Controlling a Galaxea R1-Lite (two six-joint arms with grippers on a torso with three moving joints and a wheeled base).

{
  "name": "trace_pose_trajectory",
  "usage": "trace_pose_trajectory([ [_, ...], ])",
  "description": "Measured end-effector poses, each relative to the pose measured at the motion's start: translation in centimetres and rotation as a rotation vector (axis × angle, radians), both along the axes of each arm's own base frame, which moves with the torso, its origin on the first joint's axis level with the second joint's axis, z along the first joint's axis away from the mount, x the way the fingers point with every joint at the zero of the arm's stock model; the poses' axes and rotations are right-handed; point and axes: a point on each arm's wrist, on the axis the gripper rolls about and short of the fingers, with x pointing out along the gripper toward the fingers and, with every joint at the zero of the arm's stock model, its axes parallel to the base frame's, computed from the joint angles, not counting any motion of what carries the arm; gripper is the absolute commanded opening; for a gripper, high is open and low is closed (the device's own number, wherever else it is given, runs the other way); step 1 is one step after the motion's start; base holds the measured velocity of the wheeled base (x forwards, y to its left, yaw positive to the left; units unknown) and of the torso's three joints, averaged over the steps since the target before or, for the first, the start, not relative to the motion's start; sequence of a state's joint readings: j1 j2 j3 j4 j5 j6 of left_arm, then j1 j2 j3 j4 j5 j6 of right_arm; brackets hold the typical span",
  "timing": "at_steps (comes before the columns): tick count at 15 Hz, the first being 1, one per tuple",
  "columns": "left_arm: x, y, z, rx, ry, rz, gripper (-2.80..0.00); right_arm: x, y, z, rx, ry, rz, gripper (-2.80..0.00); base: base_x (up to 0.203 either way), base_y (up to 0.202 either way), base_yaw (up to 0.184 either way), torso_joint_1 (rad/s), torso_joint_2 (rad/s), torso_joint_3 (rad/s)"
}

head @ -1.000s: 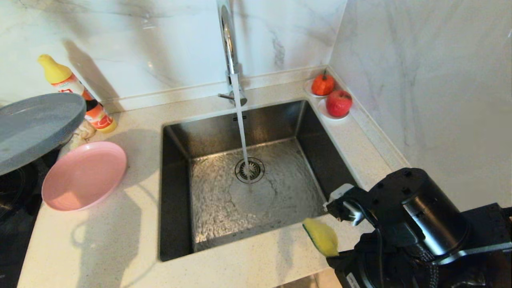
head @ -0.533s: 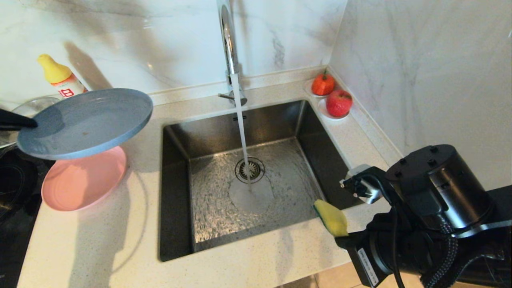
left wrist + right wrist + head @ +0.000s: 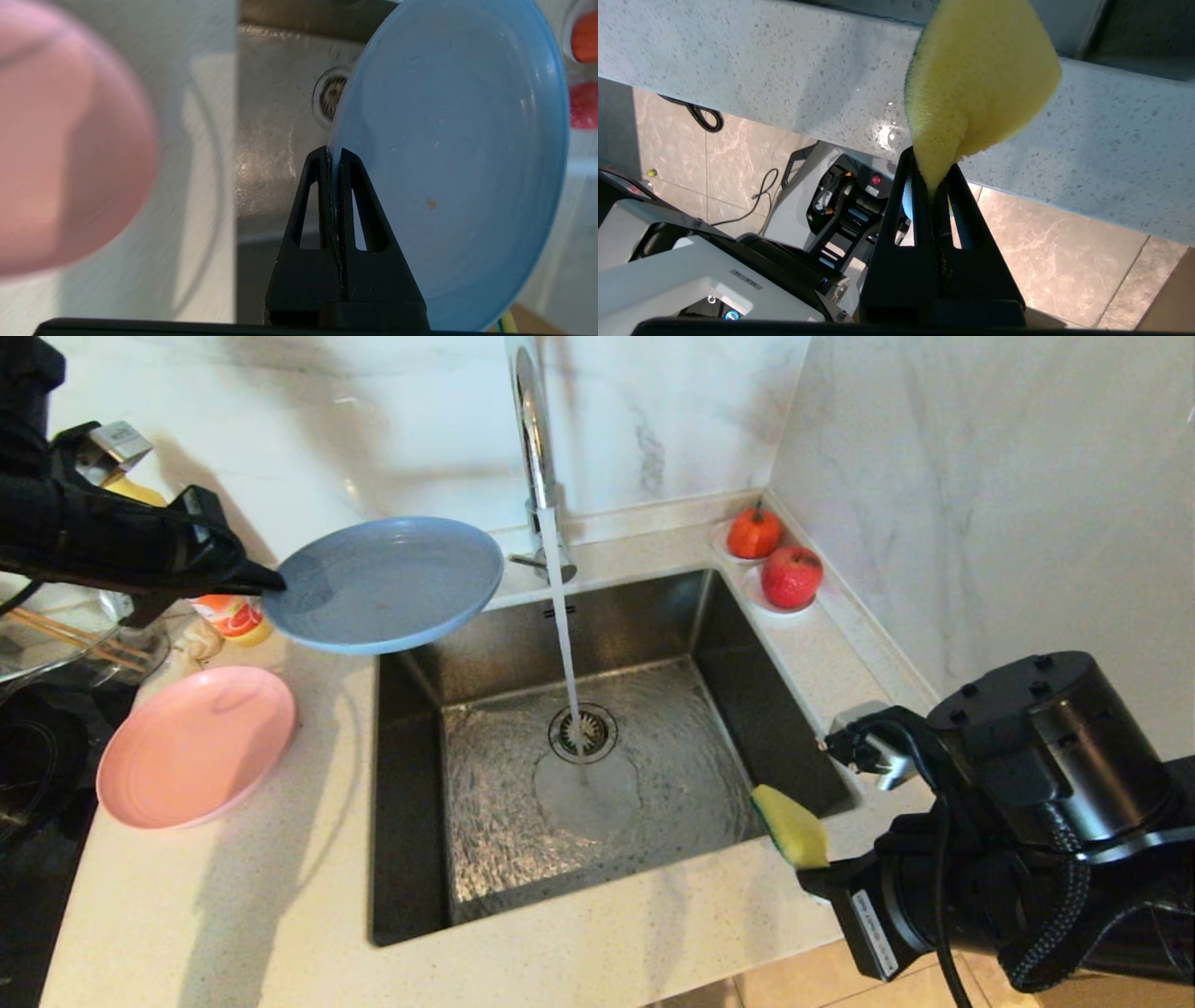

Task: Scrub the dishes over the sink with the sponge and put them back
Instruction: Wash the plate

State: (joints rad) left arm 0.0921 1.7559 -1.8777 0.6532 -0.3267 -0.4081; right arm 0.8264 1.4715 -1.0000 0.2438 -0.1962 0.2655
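At the far left of the table (image 3: 233, 896) a clear glass bowl (image 3: 56, 635) holds what look like thin wooden sticks, and just beside it a bottle (image 3: 229, 616) stands mostly hidden behind the left arm. Nearer the front edge the pink plate (image 3: 196, 747) lies flat on the table with nothing in it. Above it, the left gripper (image 3: 271, 583) has its fingers (image 3: 322, 196) clamped together on the rim of the blue plate (image 3: 383, 581), which hangs nearly level over the back left corner of the sink (image 3: 411, 859); the plate carries only a small brown speck. The sink itself is wet, with water running from the faucet (image 3: 532, 439) straight down onto the drain strainer (image 3: 583, 733) in the middle of the basin. At the back right corner of the table, two small white saucers each hold one fruit, an orange-red one (image 3: 753, 532) and a red one (image 3: 791, 576). At the front right, the right gripper (image 3: 820, 875) has its fingers (image 3: 920, 219) pinched shut on one end of the yellow sponge (image 3: 792, 826), which it holds up over the front right corner of the sink, just at the edge of the table.
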Motion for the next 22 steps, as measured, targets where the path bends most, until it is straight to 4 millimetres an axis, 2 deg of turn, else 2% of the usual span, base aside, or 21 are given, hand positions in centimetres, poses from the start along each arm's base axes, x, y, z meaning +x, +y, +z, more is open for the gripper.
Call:
trace_pose_trajectory([
  [5,4.0,-5.6,-1.3,0.018,-0.080,0.036,-2.80,0.0,-0.4,0.4,0.017,-0.010,-0.012,-2.80,0.000,0.000,0.000,0.000,0.00,0.000],
  [9,5.0,-9.3,-2.3,0.038,-0.098,-0.011,-2.80,-0.1,-0.8,0.8,0.048,-0.007,-0.040,-2.80,0.000,0.000,0.000,0.000,0.00,0.000],
  [13,6.8,-12.3,-3.7,0.079,-0.166,0.046,-2.80,-0.5,-1.5,1.0,0.052,-0.010,-0.049,-2.80,0.000,0.000,0.000,0.000,0.00,0.000],
  [17,7.0,-15.0,-4.6,0.080,-0.164,-0.002,-2.80,-0.9,-2.0,1.3,0.056,-0.014,-0.050,-2.80,0.000,0.000,0.000,0.000,0.00,0.000],
  [22,6.8,-16.9,-5.9,0.078,-0.119,-0.041,-2.80,-1.2,-2.3,1.5,0.059,-0.019,-0.050,-2.80,0.000,0.000,0.000,0.000,0.00,0.000],
])
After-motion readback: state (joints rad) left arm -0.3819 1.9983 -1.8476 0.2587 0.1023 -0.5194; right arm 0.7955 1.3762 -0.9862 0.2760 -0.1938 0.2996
